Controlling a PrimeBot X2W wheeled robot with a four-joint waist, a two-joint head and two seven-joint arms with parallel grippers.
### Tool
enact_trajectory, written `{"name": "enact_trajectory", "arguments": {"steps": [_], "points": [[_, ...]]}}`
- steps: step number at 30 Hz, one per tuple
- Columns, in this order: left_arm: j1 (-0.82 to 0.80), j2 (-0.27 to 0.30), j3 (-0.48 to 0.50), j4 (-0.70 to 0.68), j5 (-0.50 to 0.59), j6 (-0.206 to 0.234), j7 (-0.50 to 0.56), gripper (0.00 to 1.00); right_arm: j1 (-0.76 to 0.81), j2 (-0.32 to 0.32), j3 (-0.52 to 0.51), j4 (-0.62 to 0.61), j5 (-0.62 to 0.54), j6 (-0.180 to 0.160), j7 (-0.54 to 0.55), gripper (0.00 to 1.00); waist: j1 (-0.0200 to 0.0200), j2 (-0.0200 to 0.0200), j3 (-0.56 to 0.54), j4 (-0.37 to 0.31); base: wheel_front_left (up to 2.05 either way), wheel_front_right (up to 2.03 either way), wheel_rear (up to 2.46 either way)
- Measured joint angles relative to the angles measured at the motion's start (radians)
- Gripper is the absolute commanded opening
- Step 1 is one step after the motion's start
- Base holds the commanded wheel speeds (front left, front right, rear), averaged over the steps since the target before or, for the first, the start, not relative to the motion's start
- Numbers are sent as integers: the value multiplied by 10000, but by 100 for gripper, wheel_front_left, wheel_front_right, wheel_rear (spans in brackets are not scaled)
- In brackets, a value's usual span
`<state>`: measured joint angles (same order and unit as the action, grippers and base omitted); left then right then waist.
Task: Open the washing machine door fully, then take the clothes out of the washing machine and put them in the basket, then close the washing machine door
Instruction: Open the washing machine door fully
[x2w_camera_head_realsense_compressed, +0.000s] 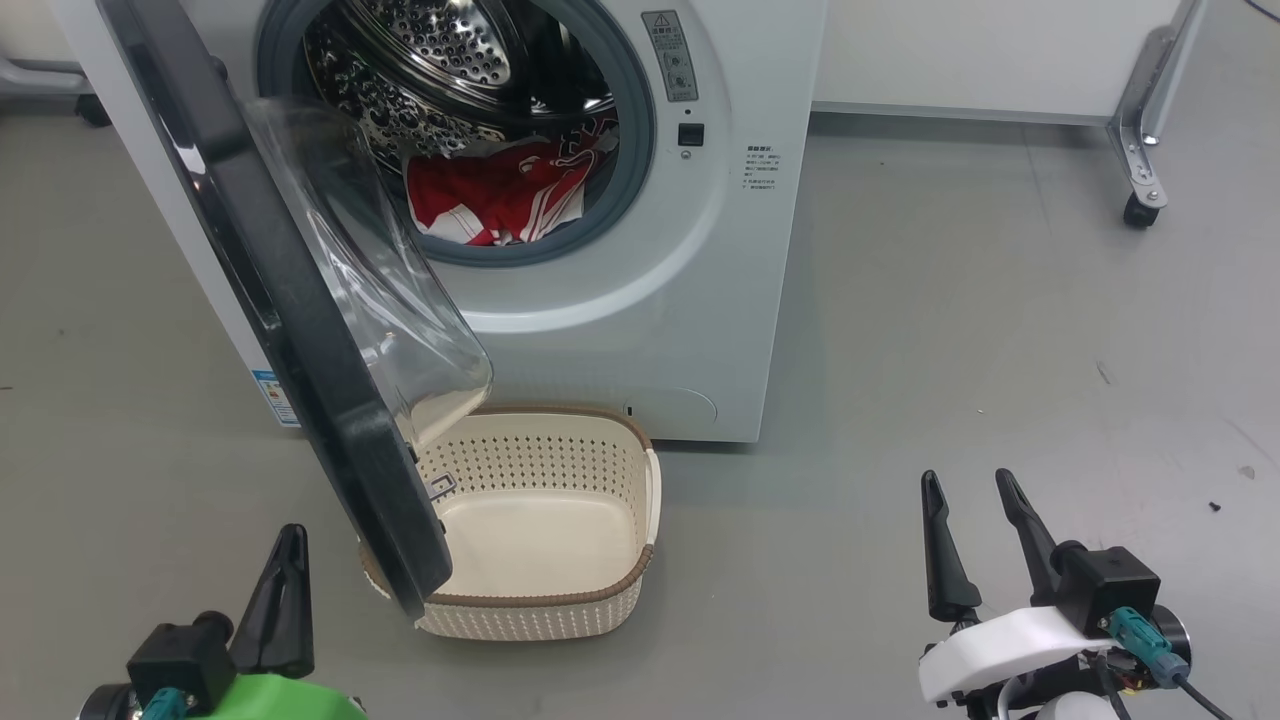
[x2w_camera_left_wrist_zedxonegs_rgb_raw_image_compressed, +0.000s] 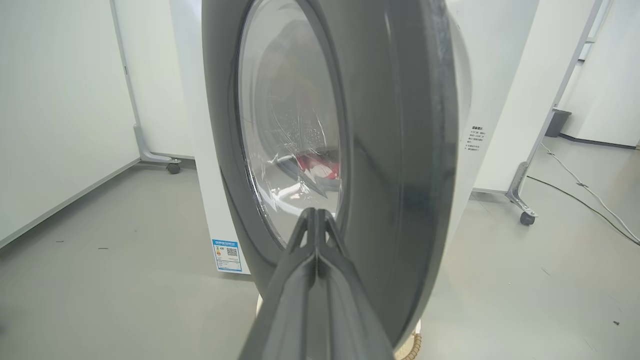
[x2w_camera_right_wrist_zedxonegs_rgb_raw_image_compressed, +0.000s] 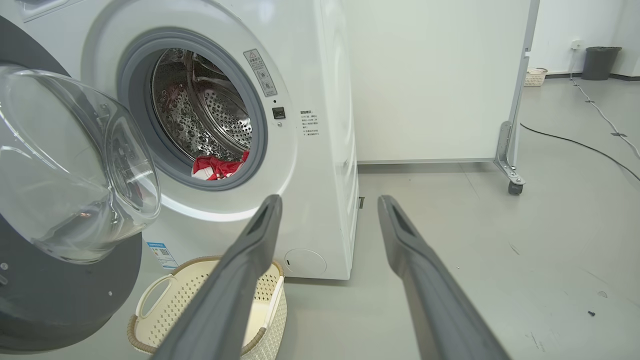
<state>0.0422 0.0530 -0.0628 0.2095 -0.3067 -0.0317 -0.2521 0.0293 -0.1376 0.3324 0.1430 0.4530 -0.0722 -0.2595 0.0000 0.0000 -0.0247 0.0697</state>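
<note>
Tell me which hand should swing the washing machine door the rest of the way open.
Probably left. The left hand, shut, sits close beside the free edge of the washing machine door, on its outer side. The right hand, open, hangs farther off, beyond the basket.

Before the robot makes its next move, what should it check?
1. Door fully open: not ok, it juts out over the basket.
2. Clothes in sight in the drum: ok.
3. Basket upright and empty: ok.
4. Left gripper shut, holding nothing: ok.
5. Left gripper touching the door: cannot tell.
6. Right gripper open and free: ok.
</note>
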Motion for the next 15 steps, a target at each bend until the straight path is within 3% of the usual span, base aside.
{"name": "enact_trajectory", "arguments": {"steps": [15], "points": [[-1200,385,708,-1576,0,-4,-4,0,2,242,-207,2,-207,188,0,100,0,0,-9,3,0,0,0]]}}
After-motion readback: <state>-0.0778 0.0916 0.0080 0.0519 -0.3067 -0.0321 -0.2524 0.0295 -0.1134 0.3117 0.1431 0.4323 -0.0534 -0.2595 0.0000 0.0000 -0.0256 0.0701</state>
